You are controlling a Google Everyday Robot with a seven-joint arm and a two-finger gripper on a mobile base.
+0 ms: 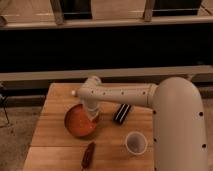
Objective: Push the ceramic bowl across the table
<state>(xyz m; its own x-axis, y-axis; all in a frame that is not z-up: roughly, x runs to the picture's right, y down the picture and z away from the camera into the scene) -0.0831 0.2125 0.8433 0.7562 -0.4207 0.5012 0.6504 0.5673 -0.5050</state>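
The orange-red ceramic bowl (79,121) sits on the wooden table (52,131), left of centre. My white arm reaches in from the right across the table. My gripper (93,114) hangs down from the arm's end at the bowl's right rim, touching or just inside it. The bowl looks upright.
A pale translucent cup (135,142) stands near the front right, close to my arm's body. A dark striped object (122,113) lies right of the gripper. A brown elongated item (88,155) lies at the front edge. A dark wall and rail run behind the table.
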